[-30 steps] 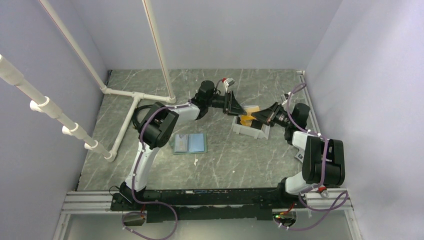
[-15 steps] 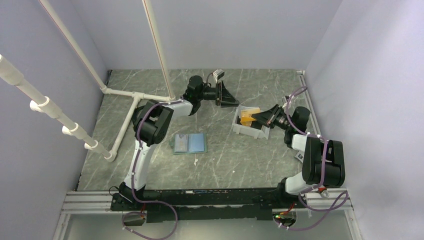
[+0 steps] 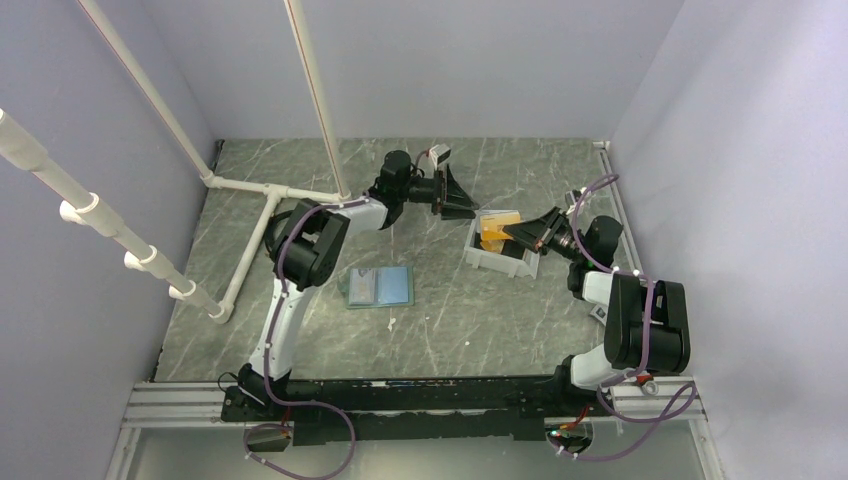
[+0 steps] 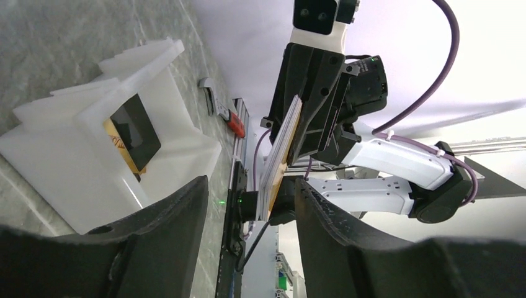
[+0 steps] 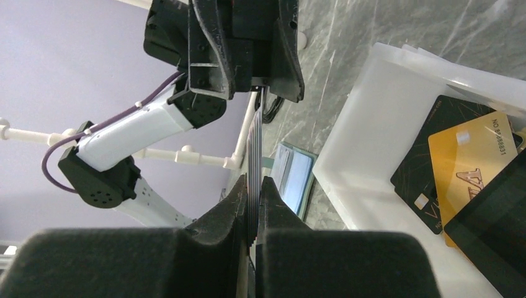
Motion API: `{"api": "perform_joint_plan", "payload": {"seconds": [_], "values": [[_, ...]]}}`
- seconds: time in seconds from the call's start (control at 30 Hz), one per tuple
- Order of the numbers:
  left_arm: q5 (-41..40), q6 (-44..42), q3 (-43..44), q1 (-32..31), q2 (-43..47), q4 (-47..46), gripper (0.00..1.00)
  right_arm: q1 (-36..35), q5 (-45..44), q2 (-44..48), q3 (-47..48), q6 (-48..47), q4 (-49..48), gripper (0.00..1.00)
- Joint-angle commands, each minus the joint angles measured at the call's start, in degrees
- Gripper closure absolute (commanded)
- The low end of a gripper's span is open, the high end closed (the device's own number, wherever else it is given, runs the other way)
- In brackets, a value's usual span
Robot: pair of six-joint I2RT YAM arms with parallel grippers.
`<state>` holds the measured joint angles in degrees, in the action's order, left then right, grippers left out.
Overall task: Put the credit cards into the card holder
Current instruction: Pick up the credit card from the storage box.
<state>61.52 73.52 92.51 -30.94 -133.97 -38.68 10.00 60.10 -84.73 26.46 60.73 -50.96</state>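
My right gripper (image 3: pixel 520 234) is shut on a stack of several credit cards (image 3: pixel 498 228) and holds it over the white bin. In the right wrist view the stack (image 5: pixel 254 143) stands edge-on between the shut fingers (image 5: pixel 232 211). In the left wrist view the stack (image 4: pixel 282 155) shows pale cards and an orange edge. My left gripper (image 3: pixel 457 199) is open and empty, pointing at the stack from the back left, a short gap away. The card holder (image 3: pixel 380 287) lies open on the table, light blue inside, left of the bin; it also shows in the right wrist view (image 5: pixel 295 174).
The white open-fronted bin (image 3: pixel 492 258) stands under the right gripper; a black card (image 5: pixel 434 143) and a gold card (image 5: pixel 471 155) lie in it. White pipes (image 3: pixel 262 188) cross the back left. Walls close three sides.
My left gripper pulled back from the card stack towards the back left, then eased a little towards it again. My right gripper keeps the stack over the bin, nearly still.
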Motion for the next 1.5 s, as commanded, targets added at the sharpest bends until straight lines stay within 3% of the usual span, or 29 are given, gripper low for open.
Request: {"api": "perform_joint_plan", "payload": {"seconds": [0.0,0.27,0.57,0.77,0.97,1.07,1.17,1.37,1.47], "values": [[3.3,2.9,3.5,-0.3,-2.1,-5.6,0.44,0.2,1.8,0.6,-0.2,1.6,-6.9,1.0],[4.3,4.8,3.6,-0.9,-2.8,-9.3,0.69,0.2,1.9,-0.3,-0.3,2.0,-7.8,1.0],[4.4,8.6,4.7,-1.4,-3.7,-14.0,0.72,0.2,1.7,-0.4,-0.4,1.8,-7.5,1.0],[4.1,7.3,5.5,-1.9,-3.7,-11.7,0.83,0.2,1.9,-0.7,-0.6,2.6,-8.7,1.0],[5.1,8.6,6.7,-2.6,-4.2,-13.1,0.83,0.2,1.7,-0.4,-0.5,2.0,-7.7,1.0],[5.0,8.3,7.1,-2.7,-4.1,-13.1,0.9,0.2,1.2,-0.3,-0.3,0.9,-5.7,1.0],[3.1,1.4,6.5,-2.8,-2.3,-6.0,0.99,0.3,-0.4,-0.1,0.6,-3.0,1.7,1.0],[-3.8,-12.4,8.3,-2.6,0.0,11.2,1.0,1.9,-2.6,-1.7,1.7,-4.9,8.3,0.94],[-6.5,-15.7,9.7,-2.5,-0.4,15.2,1.0,3.1,-2.9,-3.3,2.1,-5.1,9.9,0.83]]}}
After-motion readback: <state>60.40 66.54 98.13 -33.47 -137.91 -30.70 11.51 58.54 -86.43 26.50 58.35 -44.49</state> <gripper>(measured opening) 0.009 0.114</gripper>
